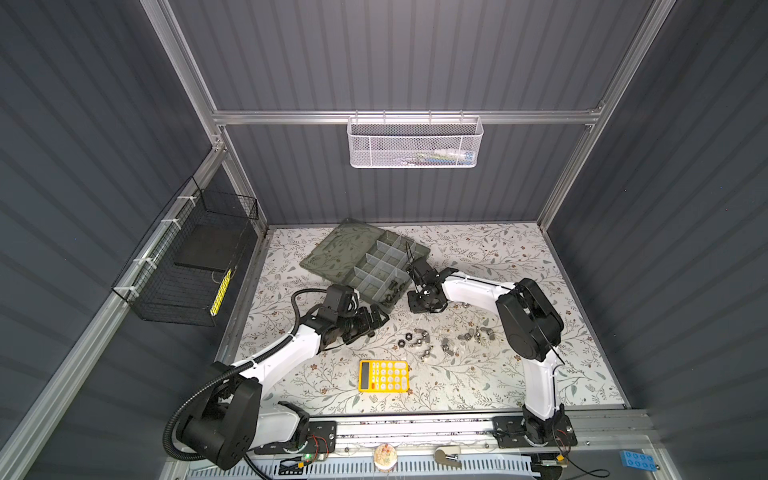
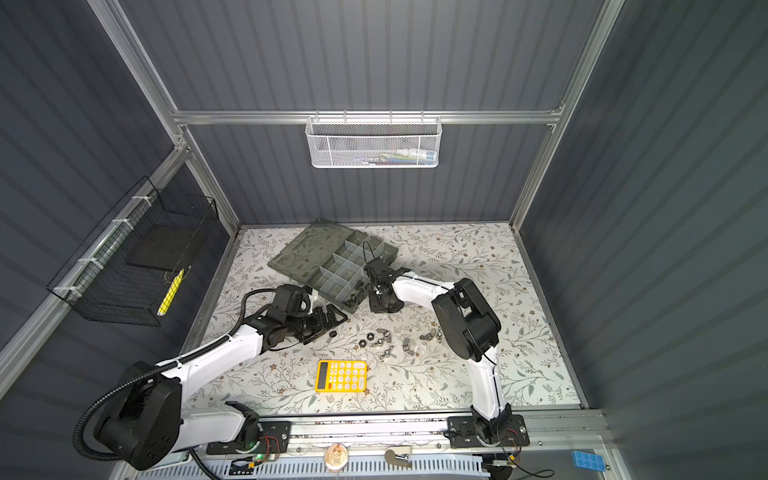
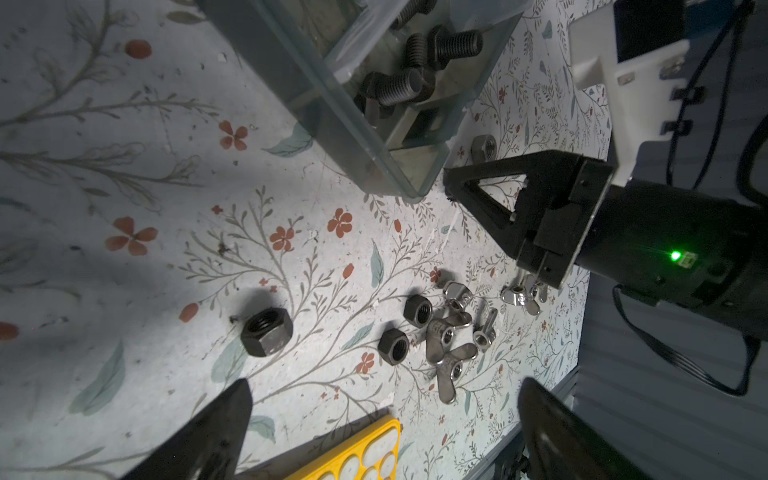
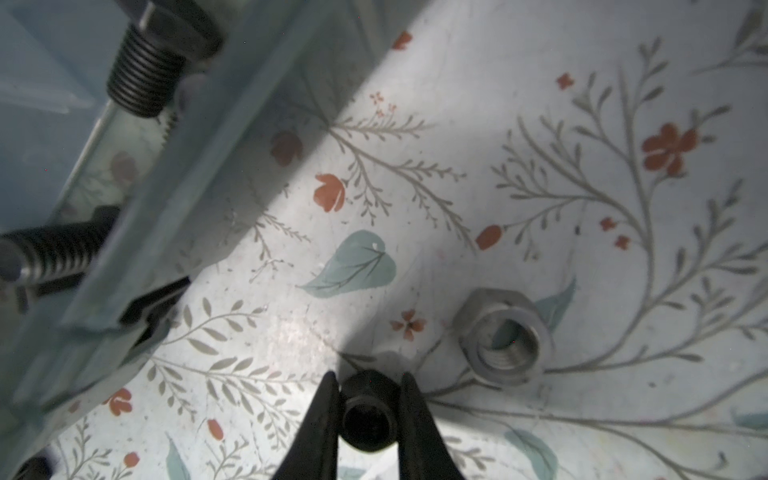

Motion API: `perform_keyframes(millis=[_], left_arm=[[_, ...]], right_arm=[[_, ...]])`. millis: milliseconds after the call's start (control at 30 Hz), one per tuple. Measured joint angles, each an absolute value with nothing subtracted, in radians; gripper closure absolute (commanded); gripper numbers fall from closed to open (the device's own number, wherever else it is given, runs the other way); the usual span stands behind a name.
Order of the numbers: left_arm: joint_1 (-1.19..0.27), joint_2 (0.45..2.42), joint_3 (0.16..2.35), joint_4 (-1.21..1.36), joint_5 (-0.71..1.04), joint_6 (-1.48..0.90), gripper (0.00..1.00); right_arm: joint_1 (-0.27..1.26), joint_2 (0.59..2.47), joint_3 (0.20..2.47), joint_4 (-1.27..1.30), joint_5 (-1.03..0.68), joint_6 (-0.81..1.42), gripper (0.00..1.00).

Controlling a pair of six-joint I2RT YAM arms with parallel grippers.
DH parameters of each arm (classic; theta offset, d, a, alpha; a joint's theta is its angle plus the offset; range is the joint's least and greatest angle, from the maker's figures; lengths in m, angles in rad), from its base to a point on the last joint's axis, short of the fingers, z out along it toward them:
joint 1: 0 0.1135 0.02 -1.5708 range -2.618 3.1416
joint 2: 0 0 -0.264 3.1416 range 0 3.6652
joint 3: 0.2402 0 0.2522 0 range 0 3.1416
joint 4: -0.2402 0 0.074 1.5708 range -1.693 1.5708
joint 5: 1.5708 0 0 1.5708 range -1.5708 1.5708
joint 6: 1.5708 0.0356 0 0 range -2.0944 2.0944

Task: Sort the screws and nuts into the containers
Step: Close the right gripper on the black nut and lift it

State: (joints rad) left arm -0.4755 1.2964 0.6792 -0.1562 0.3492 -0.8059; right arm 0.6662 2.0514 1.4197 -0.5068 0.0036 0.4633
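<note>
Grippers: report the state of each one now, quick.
Left gripper: jaws open, holding nothing.
Right gripper: jaws closed on a black nut.

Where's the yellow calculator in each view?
In a top view: calculator near the front edge, centre.
In a top view: same place.
Left wrist: only one corner shows.
Right wrist: not in it.
Shared landmark: organiser box holding black bolts.
</note>
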Motion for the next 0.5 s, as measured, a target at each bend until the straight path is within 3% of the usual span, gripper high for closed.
perform_keyframes(millis=[500], left_arm=[[-0.410, 1.301, 0.748, -0.157, 0.421, -0.805, 0.00]], right_arm=[[0.655, 1.930, 1.526, -0.609, -0.045, 0.471, 0.86]])
